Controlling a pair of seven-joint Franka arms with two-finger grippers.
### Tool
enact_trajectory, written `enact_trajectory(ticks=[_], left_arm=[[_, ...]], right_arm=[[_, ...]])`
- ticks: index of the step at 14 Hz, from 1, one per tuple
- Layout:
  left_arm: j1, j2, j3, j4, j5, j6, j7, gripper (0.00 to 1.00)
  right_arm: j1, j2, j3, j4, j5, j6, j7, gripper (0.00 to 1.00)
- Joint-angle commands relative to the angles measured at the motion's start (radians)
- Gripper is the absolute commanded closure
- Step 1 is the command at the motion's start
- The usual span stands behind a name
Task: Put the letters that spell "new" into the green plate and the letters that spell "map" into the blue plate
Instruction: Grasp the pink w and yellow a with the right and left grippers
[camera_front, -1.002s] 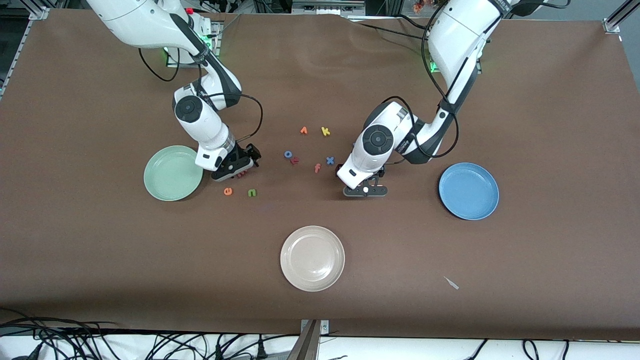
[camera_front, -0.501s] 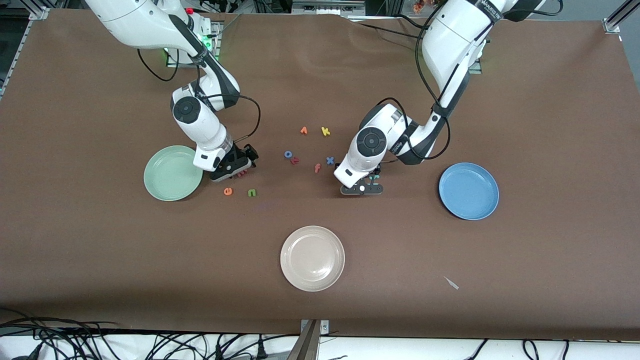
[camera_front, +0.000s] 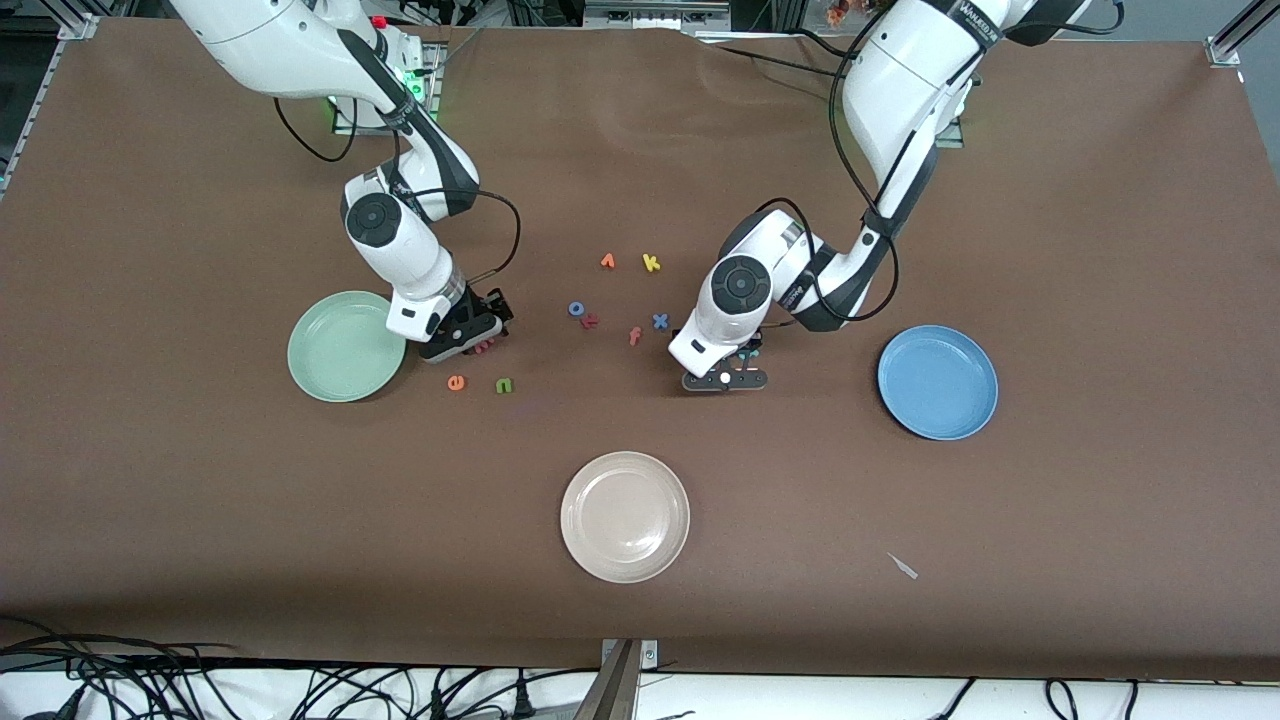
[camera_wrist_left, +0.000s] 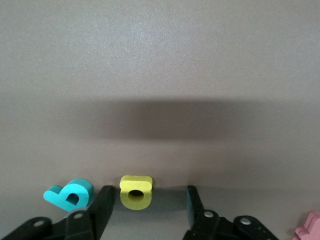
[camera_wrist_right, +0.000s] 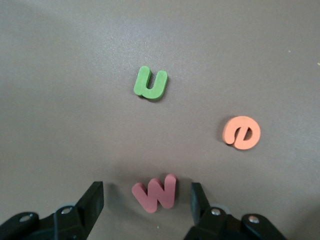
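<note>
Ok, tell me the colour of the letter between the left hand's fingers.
Yellow: the letter a, clearest in the left wrist view.

Green n (camera_front: 504, 385), orange e (camera_front: 456, 382) flat beside green plate (camera_front: 335, 370); blue plate (camera_front: 938, 382) seemingly empty.

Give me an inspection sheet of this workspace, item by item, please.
Surface: brown cloth-covered table, a small pale scrap near its front edge.
Job's things: pale mint-green round plate and medium-blue round plate hold no letters; orange foam e and green foam n lie beside the green plate.
Clutter: cream-white round plate; spare foam letters, including a yellow k.
Grippers: right pincer down on the table, fingers open around the salmon-red foam w; left pincer likewise around the yellow foam a, teal foam p just outside it.
Cables: black cables along the table's front edge.
Surroundings: metal frame rails and some equipment beyond the table's back edge.
</note>
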Motion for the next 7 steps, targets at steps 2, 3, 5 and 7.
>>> enact_trajectory(ticks=[2,3,5,7], left_arm=[[-0.015,0.015,0.013,0.022,0.088,0.000,-0.031,0.63],[-0.015,0.020,0.013,0.022,0.101,0.001,-0.040,0.63],[-0.014,0.026,0.013,0.022,0.114,0.000,-0.042,0.68],[-0.012,0.024,0.013,0.023,0.114,0.000,-0.042,0.74]], right_arm=[[0.001,-0.016,-0.002,-0.018,-0.013,0.004,-0.010,0.27],[-0.001,-0.016,-0.002,-0.018,-0.013,0.004,-0.009,0.28],[-0.001,-0.016,-0.002,-0.018,-0.013,0.004,-0.009,0.31],[-0.001,-0.016,-0.002,-0.018,-0.013,0.004,-0.009,0.36]])
